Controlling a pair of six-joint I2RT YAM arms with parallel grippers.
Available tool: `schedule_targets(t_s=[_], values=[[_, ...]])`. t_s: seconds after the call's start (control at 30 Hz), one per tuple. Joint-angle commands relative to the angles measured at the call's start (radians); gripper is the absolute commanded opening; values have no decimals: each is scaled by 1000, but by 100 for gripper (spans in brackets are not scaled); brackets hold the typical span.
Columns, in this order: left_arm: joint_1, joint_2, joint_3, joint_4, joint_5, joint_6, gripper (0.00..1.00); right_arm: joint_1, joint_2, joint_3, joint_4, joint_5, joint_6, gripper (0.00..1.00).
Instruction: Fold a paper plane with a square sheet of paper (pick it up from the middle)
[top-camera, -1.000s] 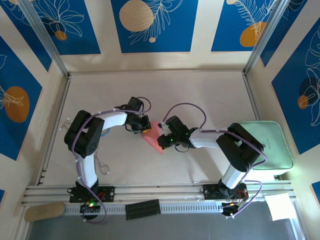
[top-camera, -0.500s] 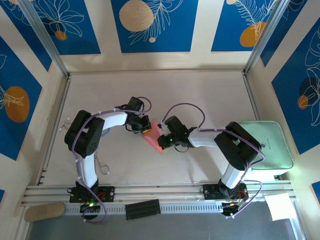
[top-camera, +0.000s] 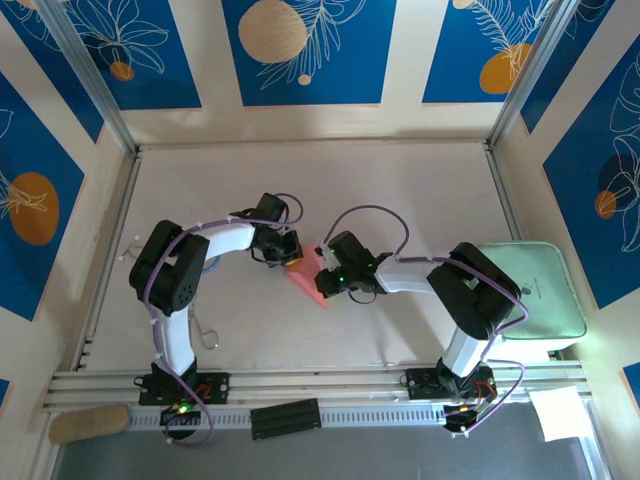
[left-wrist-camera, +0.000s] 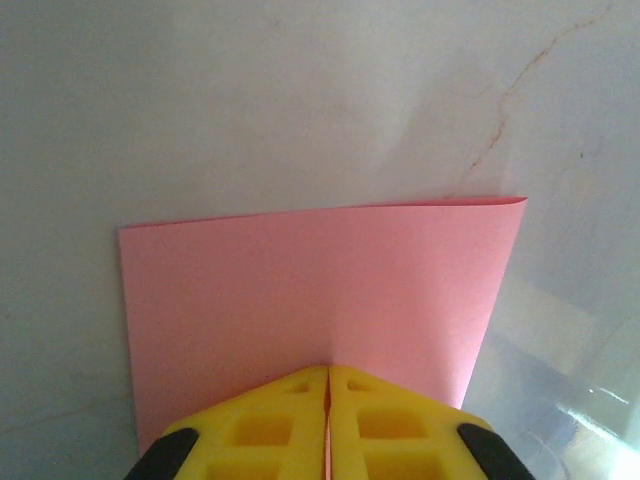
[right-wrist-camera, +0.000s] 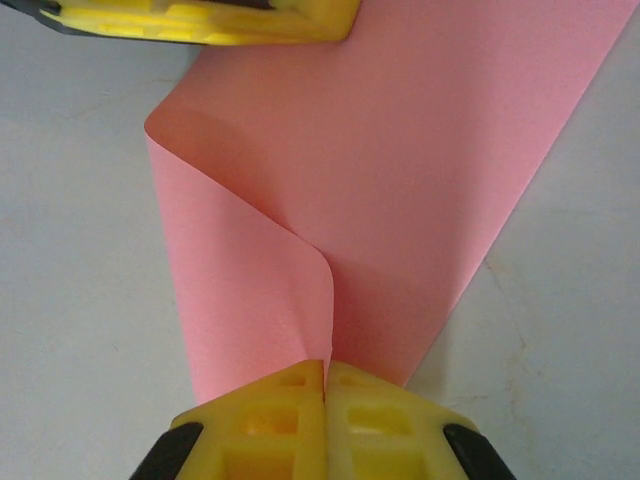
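Observation:
The pink-red square sheet of paper (top-camera: 309, 278) is held between both grippers near the table's middle. My left gripper (top-camera: 288, 256) is shut on one edge of it; in the left wrist view the sheet (left-wrist-camera: 310, 295) spreads flat ahead of the closed yellow fingers (left-wrist-camera: 270, 430). My right gripper (top-camera: 326, 280) is shut on the opposite side, where the paper (right-wrist-camera: 400, 150) curls into a soft fold running up from my fingertips (right-wrist-camera: 270, 425). The left gripper's yellow finger (right-wrist-camera: 200, 20) crosses the top of the right wrist view.
A pale green plastic bin (top-camera: 540, 290) lies at the right edge by the right arm's base. A white paper sheet (top-camera: 560, 412) sits at the front right beyond the rail. A transparent object (left-wrist-camera: 560, 420) lies beside the paper.
The right arm's elbow has shifted slightly to the left. The paper and both grippers stay almost in place.

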Motion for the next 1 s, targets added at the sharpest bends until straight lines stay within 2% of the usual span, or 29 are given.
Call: schedule_targets(t_s=[0.0, 0.17, 0.33, 0.63, 0.97], values=[[-14, 3, 38, -75, -14, 29, 10, 0, 21, 19, -27, 10, 7, 3], [-4, -74, 70, -94, -43, 20, 16, -1, 25, 17, -32, 13, 10, 3], [0, -168, 6, -71, -75, -26, 19, -1, 25, 18, -32, 16, 11, 3], [-33, -291, -189, 120, 27, -169, 19, -2, 36, 28, -36, 15, 15, 3], [-73, -285, -299, 249, 48, -266, 19, -5, 48, 36, -44, 12, 15, 3]])
